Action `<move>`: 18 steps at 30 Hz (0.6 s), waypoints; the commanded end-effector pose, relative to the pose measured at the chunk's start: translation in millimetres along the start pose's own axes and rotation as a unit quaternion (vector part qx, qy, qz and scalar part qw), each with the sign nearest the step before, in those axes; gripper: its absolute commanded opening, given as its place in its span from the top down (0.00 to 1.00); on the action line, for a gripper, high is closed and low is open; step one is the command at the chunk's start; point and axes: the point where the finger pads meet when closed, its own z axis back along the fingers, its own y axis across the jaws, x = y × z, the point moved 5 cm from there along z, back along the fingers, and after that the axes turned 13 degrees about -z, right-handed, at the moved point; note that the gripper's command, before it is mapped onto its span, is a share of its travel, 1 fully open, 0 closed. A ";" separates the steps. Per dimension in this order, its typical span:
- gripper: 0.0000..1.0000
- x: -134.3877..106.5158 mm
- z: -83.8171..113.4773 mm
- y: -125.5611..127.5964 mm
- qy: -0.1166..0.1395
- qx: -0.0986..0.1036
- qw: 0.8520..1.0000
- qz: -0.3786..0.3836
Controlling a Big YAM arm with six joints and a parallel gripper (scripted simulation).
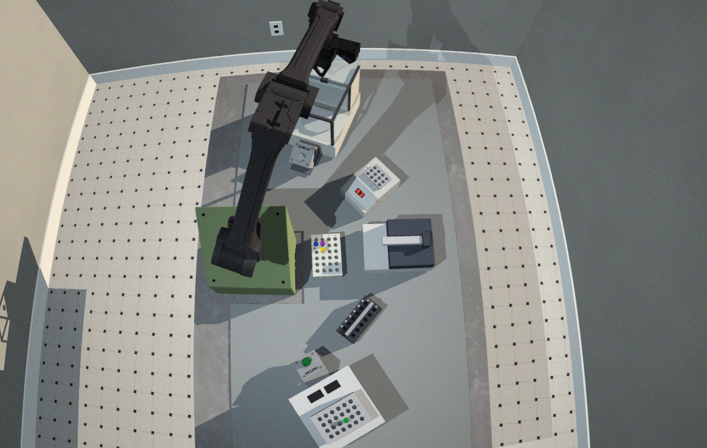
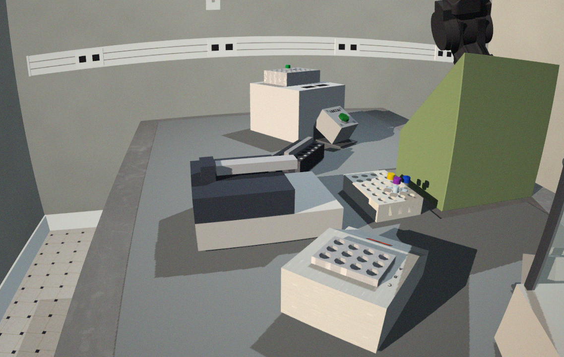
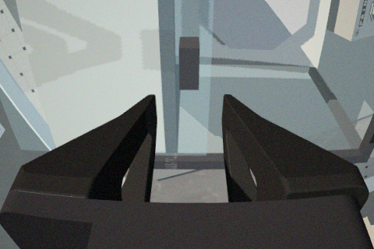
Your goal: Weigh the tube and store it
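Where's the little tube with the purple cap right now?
The violet-capped tube stands in the white rack, seen from above just right of the blue cap, near the green block.

Three coloured caps [image 1: 322, 243] [image 2: 396, 180] in rack.

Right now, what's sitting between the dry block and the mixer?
The spectrophotometer and the magnet block lie between them, as the top view shows.
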 end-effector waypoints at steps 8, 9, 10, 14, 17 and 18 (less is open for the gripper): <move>0.70 -1.5 53.7 13.5 0.009 0.033 0.999 -0.012; 0.70 -2.9 55.3 13.0 0.008 0.033 0.999 -0.010; 0.70 -2.9 55.3 13.0 0.008 0.033 0.999 -0.010; 0.70 -3.5 62.2 12.2 0.007 0.036 0.999 -0.010; 0.70 -0.2 57.8 13.5 0.009 0.032 0.999 -0.012; 0.70 0.0 57.4 13.6 0.009 0.031 0.999 -0.012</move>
